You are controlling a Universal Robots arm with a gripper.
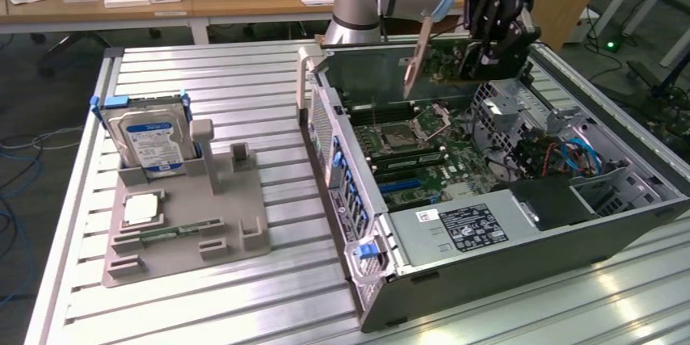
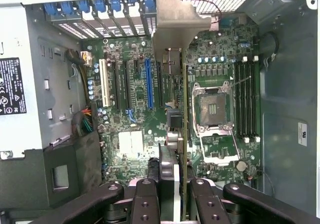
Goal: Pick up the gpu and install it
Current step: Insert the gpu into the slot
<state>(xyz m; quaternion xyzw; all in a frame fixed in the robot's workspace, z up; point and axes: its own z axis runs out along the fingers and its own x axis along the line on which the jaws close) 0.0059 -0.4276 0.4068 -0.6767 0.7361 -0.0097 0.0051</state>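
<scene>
My gripper (image 1: 477, 61) is shut on the gpu (image 1: 440, 64) and holds it in the air over the far end of the open computer case (image 1: 356, 224). The card hangs edge-down, and its silver end bracket (image 1: 413, 58) points toward the exterior view's left. In the wrist view the gpu (image 2: 172, 63) runs edge-on away from my gripper (image 2: 175, 186). Its bracket (image 2: 172, 26) reaches toward the case's rear slot covers (image 2: 100, 8). Below it lies the motherboard (image 2: 130, 134), with the long blue slot (image 2: 149, 83) just beside the card's line and the open processor socket (image 2: 212, 108) on the other side.
On the exterior view's left, a grey fixture tray (image 1: 242, 199) carries a silver hard drive with a blue-white label (image 1: 151, 139), a processor chip (image 1: 142, 209) and a narrow green memory stick (image 1: 173, 232). Inside the case are the labelled power supply (image 1: 469, 228), cables (image 1: 561, 155) and memory slots (image 2: 247, 98).
</scene>
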